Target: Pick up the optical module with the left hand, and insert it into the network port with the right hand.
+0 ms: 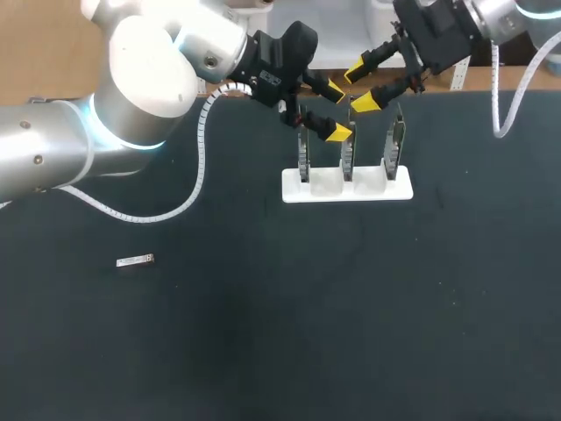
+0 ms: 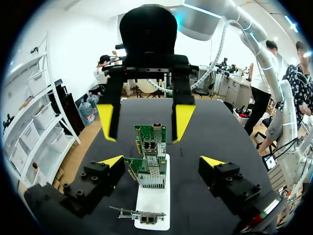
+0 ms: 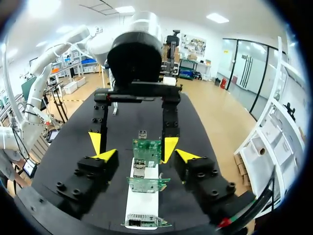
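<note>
A small silver optical module (image 1: pixel 135 261) lies flat on the dark table, far to the left, with neither gripper near it. Three green network cards (image 1: pixel 348 156) stand upright in a white stand (image 1: pixel 351 191) at the back middle. My left gripper (image 1: pixel 337 111) hangs open over the stand's left half, its yellow tips astride the middle card (image 2: pixel 149 171) without touching it. My right gripper (image 1: pixel 362 86) faces it from the far side, above the cards. In its own wrist view the right gripper (image 3: pixel 146 155) is open, and a card (image 3: pixel 146 151) stands between its fingers untouched.
The table (image 1: pixel 368 333) is dark cloth, and its back edge runs just behind the stand. My left arm's white cable (image 1: pixel 203 153) loops down onto the table left of the stand. The two grippers sit close together over the cards.
</note>
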Robot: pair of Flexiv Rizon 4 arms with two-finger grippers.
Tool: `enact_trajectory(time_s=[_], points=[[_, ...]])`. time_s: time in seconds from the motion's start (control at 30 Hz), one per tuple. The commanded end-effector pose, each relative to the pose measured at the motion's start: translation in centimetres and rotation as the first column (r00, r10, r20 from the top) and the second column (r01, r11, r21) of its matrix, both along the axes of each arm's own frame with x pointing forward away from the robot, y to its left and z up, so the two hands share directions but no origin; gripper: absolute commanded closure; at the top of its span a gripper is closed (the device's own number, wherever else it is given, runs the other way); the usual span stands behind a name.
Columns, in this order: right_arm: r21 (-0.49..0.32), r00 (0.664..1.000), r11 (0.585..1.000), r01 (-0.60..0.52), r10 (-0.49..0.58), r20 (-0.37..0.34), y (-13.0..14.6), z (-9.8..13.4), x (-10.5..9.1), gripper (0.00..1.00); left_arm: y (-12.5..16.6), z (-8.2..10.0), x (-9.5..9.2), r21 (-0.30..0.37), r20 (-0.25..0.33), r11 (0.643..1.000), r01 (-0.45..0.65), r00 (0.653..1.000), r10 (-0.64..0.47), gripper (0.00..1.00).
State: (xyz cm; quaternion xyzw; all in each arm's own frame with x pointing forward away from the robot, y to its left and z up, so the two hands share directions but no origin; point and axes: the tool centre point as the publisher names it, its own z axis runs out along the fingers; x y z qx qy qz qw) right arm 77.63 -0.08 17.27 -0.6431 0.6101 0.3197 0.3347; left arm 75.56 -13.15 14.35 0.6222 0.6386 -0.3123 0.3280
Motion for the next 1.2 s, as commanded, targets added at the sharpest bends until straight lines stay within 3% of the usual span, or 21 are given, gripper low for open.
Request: enact_trajectory(time_s=[0.03,0.37,0.4,0.43,0.47,1.2], points=[[0.053,1.0,0.998,0.019,-0.02,0.016,-1.6,0.1,-1.1,0.0,0.0,0.0,0.1,0.002,-0.001,1.0,0.002,1.0,-0.002,0.0],[0.087,1.0,0.996,0.004,-0.006,0.022,-2.3,-0.1,-1.7,0.02,0.0,0.0,0.1,0.002,-0.001,1.0,0.002,1.0,-0.002,0.0],[0.087,1.0,0.996,0.004,-0.006,0.022,-2.3,-0.1,-1.7,0.61,0.0,0.0,0.1,0.002,-0.001,1.0,0.002,1.0,-0.002,0.0],[0.087,1.0,0.996,0.004,-0.006,0.024,-2.3,-0.1,-1.7,0.84,0.0,0.0,0.1,0.002,-0.001,1.0,0.002,1.0,-0.002,0.0],[0.088,1.0,0.996,0.004,-0.006,0.026,-2.4,-0.1,-1.7,1.0,0.0,0.0,0.1,0.002,-0.001,1.0,0.002,1.0,-0.002,0.0],[0.083,0.999,0.996,-0.013,0.01,0.037,-1.1,0.2,-1.0,1.0,0.0,0.0,0.1,0.002,-0.001,1.0,0.002,1.0,-0.002,0.0]])
